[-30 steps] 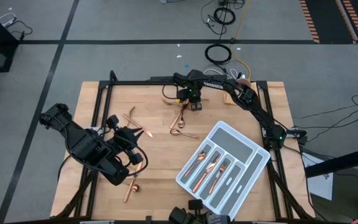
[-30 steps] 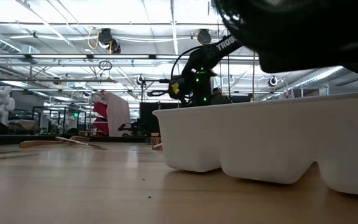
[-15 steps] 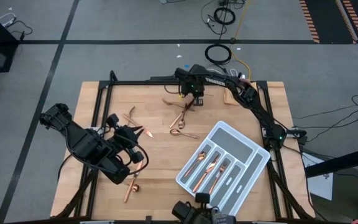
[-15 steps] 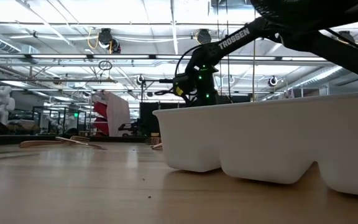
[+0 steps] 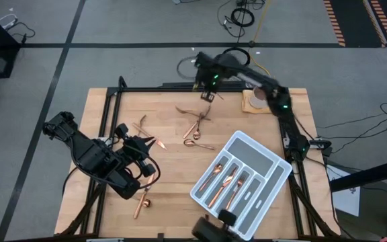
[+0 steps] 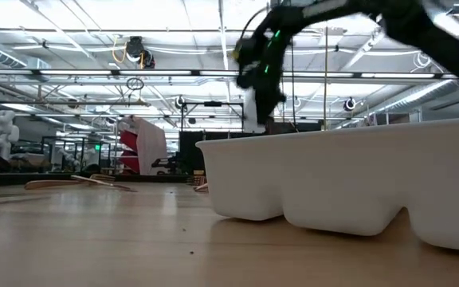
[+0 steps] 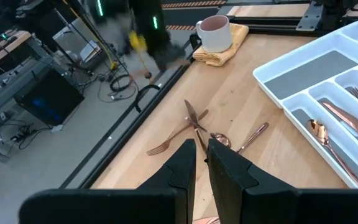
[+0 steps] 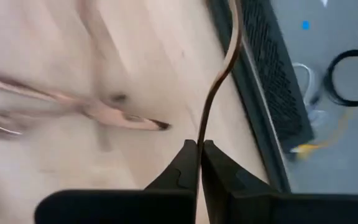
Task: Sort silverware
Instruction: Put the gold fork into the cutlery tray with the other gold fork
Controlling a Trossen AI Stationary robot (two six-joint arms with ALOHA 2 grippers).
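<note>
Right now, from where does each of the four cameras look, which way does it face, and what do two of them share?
High view: above, facing down at a slant on the table, both arms.
Low view: at tabletop height, facing level past the tray into the room; the right arm above.
Left wrist view: on the left arm, past the left pincer toward the cup.
Right wrist view: on the right arm; the right pincer grips a thin utensil.
Shared: the high and left wrist views both show the tray.
</note>
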